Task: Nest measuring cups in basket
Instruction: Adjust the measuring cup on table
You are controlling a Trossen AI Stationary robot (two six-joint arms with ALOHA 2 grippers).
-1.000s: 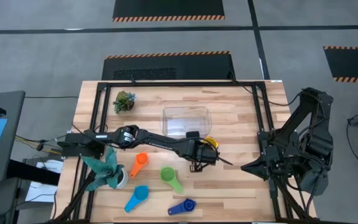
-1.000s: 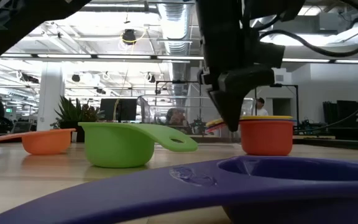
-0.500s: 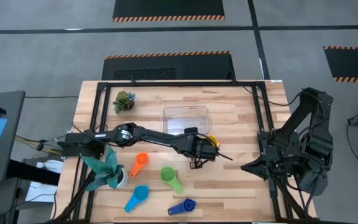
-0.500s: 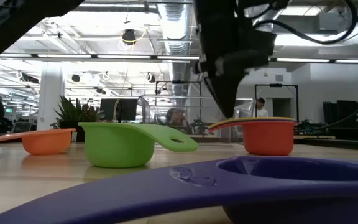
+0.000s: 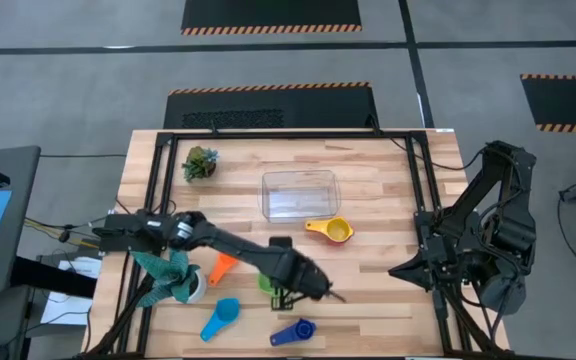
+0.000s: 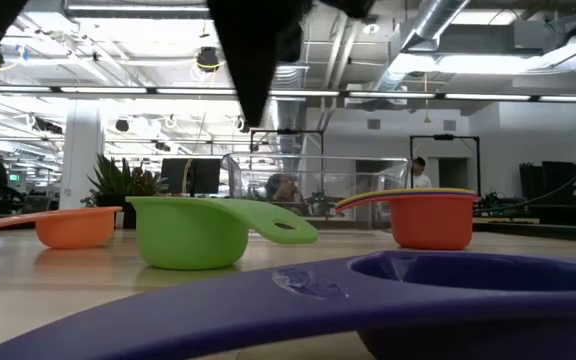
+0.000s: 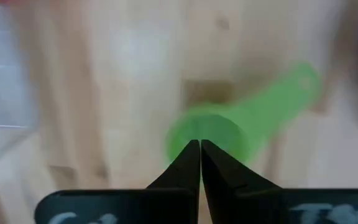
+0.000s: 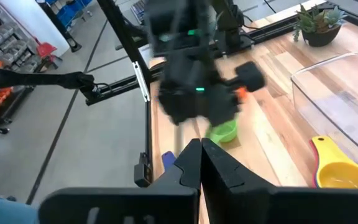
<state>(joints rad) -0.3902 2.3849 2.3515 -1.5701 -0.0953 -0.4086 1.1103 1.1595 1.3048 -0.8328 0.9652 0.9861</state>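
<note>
Low in the frame's centre, the left gripper [image 5: 290,297], jaws pressed together and empty, hovers above the small green plastic measuring cup [image 5: 268,284], likely positioning to grasp; the clear rectangular plastic basket [image 5: 299,178] sits mid-frame.

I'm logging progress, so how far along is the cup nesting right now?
Early. Done: the yellow cup sits in the red cup just outside the basket, which holds no cups. In hand: nothing; the left gripper, shut, hovers over the green cup. The right gripper waits at the table's right edge. Left: orange, light blue and dark blue cups, loose.
</note>
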